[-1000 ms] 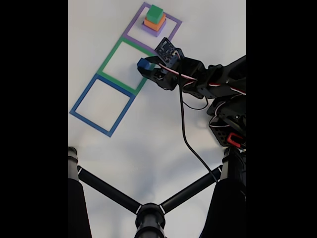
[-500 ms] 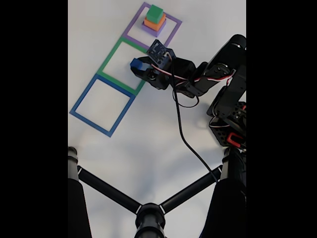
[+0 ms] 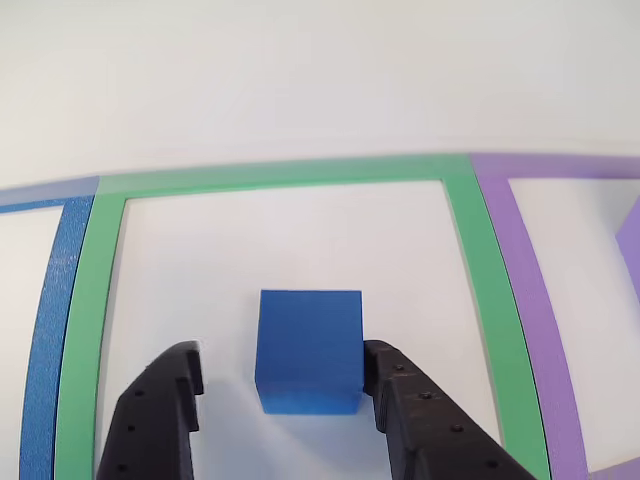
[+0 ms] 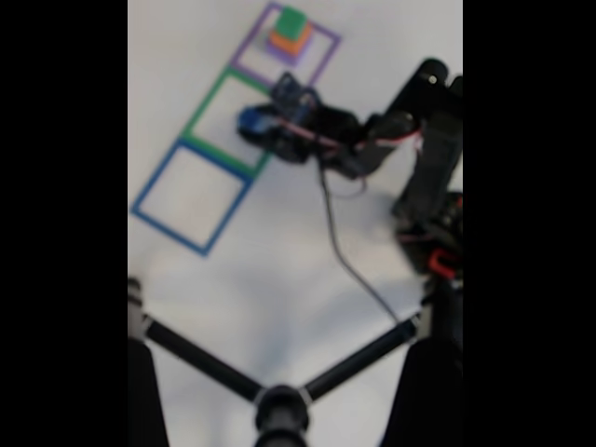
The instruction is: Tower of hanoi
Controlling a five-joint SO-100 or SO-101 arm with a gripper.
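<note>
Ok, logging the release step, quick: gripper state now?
Gripper: open, fingers astride the blue cube inside the green square.

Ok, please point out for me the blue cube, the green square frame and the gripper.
blue cube (image 3: 309,335), the other view, middle of its top face.
green square frame (image 3: 280,175), the other view, its far side strip.
gripper (image 3: 285,385), the other view, midway between the two black fingertips.
</note>
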